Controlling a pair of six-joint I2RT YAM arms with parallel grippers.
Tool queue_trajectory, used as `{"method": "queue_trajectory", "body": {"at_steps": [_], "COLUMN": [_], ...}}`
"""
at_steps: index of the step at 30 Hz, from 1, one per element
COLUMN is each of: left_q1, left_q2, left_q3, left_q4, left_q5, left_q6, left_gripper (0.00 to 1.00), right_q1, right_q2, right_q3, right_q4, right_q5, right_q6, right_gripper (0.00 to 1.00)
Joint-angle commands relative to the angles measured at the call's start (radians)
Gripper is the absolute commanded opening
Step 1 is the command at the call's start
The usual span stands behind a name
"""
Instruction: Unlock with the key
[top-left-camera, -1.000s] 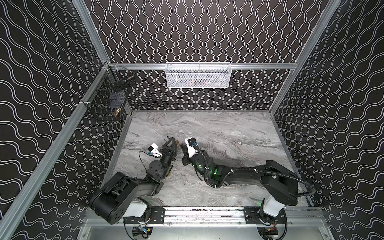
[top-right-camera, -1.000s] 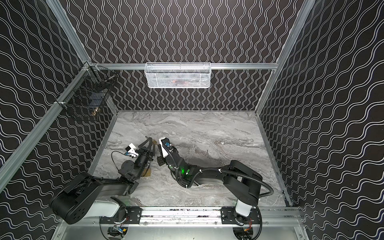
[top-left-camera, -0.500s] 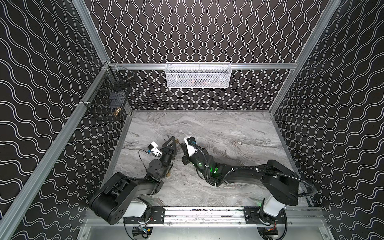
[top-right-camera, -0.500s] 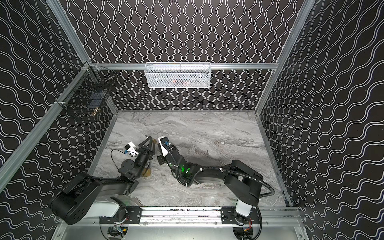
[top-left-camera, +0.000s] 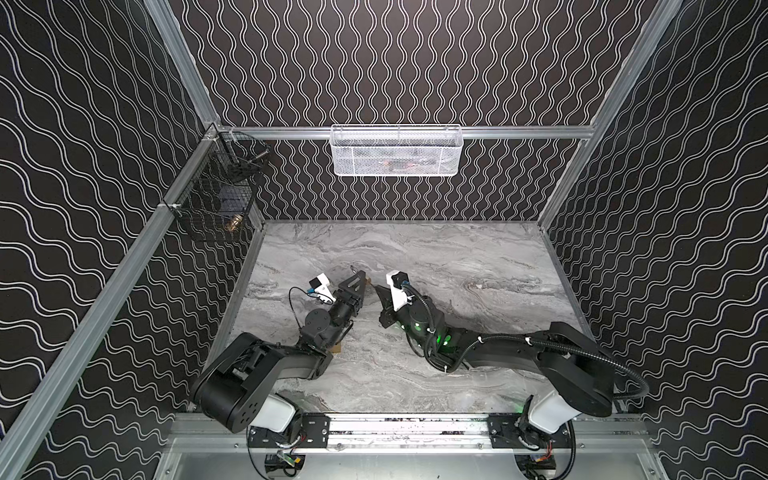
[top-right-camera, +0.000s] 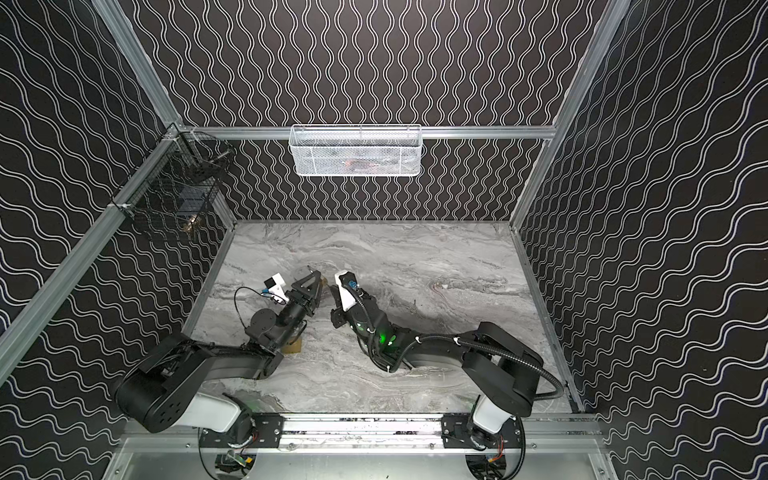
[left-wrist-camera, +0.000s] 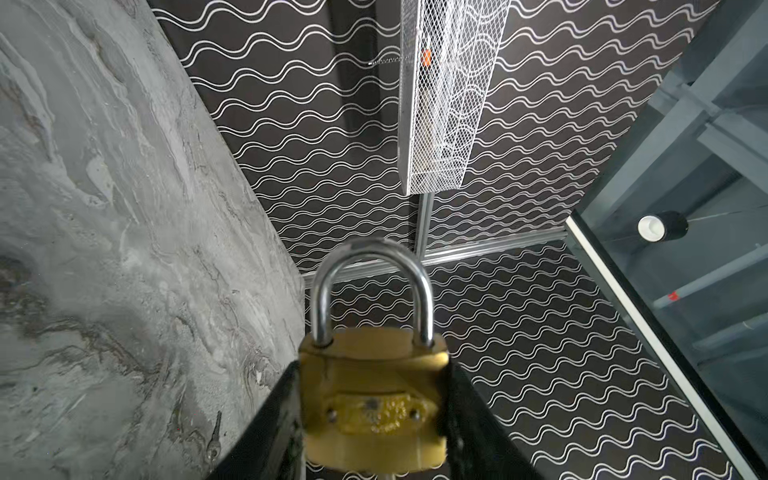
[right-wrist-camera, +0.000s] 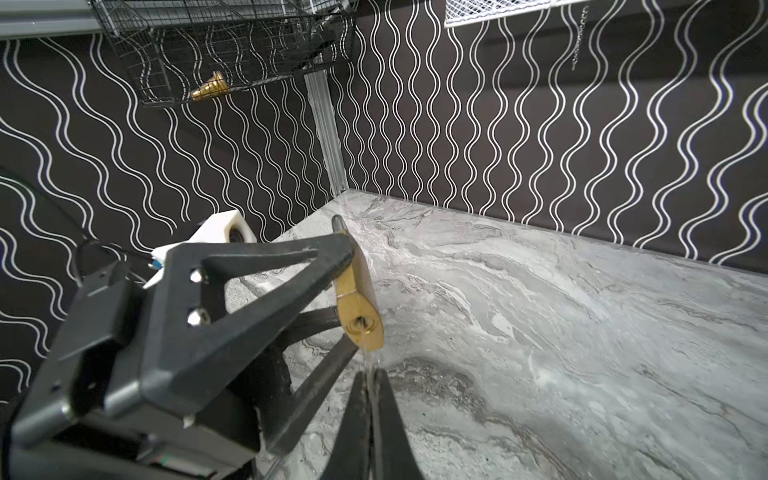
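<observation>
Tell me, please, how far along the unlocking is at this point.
Done: the left gripper holds the brass padlock off the table, and the right gripper is shut on the key. In hand: the key's blade meets the keyhole; how deep it sits I cannot tell. Left: turning it, since the shackle has both legs seated in the body.

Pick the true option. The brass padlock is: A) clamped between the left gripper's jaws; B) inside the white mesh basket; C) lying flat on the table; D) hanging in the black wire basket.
A: the left wrist view shows the padlock pinched on both sides by the jaws of the left gripper; the right gripper holds only the key.
</observation>
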Motion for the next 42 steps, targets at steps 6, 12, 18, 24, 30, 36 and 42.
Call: {"method": "queue_trajectory", "body": {"at_steps": [6, 12, 18, 24, 30, 36, 42], "left_q1": [-0.019, -0.021, -0.021, -0.043, -0.053, -0.062, -0.064], "left_q2": [-0.07, -0.039, 0.042, 0.008, -0.009, 0.003, -0.106], "left_q3": [0.046, 0.073, 0.086, 0.121, 0.146, 0.157, 0.172], "left_q4": [-0.121, -0.099, 0.039, -0.059, -0.081, -0.106, -0.369], "left_q5": [0.161, 0.16, 0.175, 0.195, 0.201, 0.232, 0.276], "left_q6": [0.147, 0.105, 0.026, 0.038, 0.039, 0.079, 0.266], "left_gripper": [0.0, 0.0, 0.0, 0.0, 0.0, 0.0, 0.0], "right_q1": [0.001, 0.002, 0.002, 0.003, 0.007, -0.001, -0.017], "right_q2": [0.01, 0.032, 0.037, 0.034, 0.045, 0.032, -0.023], "right_q3": [-0.011, 0.001, -0.006, -0.018, -0.059, -0.045, -0.076], "right_q4": [0.123, 0.13, 0.153, 0.2, 0.33, 0.317, 0.275], "right_q5": [-0.02, -0.039, -0.01, 0.054, 0.046, -0.006, 0.003], "right_q6": [0.06, 0.057, 0.049, 0.012, 0.018, 0.055, 0.035], "right_gripper": [0.0, 0.0, 0.0, 0.0, 0.0, 0.0, 0.0]}}
